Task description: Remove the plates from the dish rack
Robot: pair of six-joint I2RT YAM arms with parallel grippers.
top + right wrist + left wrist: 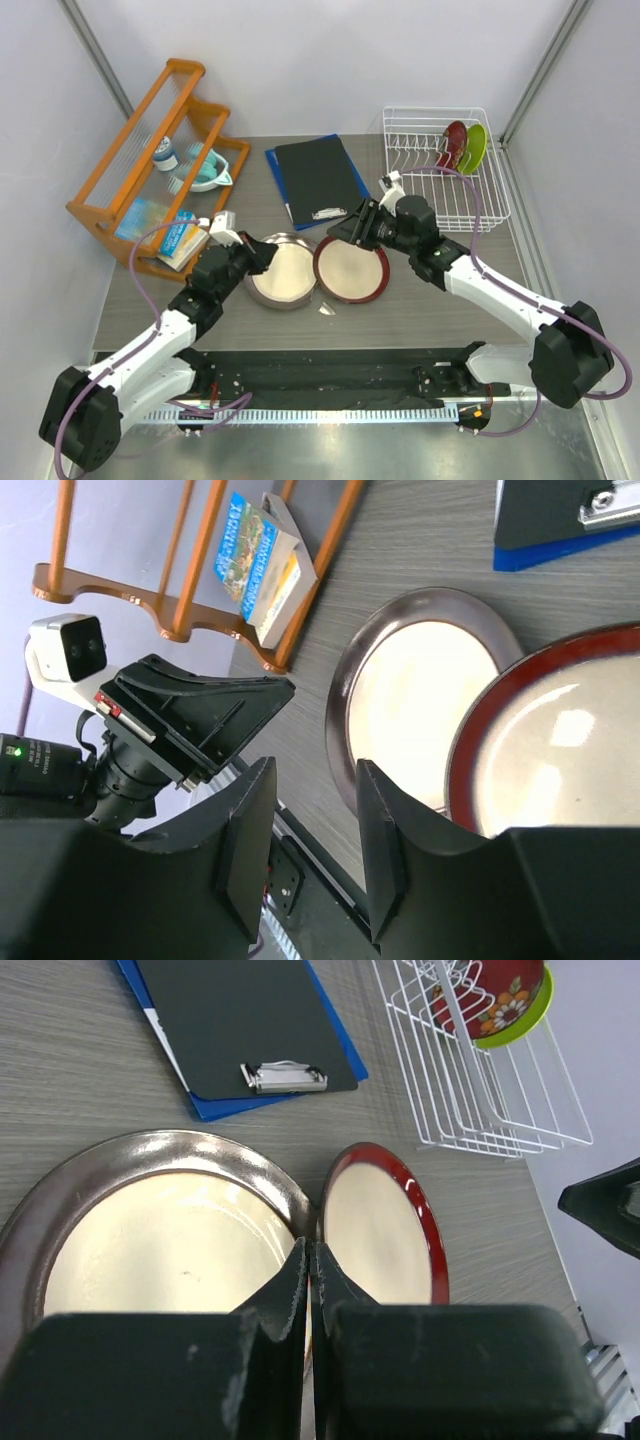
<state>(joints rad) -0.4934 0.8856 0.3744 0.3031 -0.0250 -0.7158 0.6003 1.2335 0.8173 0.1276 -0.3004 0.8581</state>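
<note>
Two plates lie flat on the table, side by side. The brown-rimmed plate [283,271] [160,1235] [420,685] is on the left and the red-rimmed plate [352,269] [385,1230] [565,750] on the right, their rims meeting. My left gripper [266,257] [310,1252] is shut with nothing in it, its tips over the brown plate's back-left rim. Over the red plate's far-left rim, my right gripper [346,232] [315,780] is open and holds nothing. The white wire dish rack [470,215] [500,1125] stands at the back right with no plate in it.
A dark red bowl [454,145] [490,995] and a lime-green bowl [475,148] stand in the rack. A black clipboard on a blue folder [318,180] [240,1020] lies behind the plates. The orange wooden shelf [150,150] [190,570] holds a book and cups at the back left.
</note>
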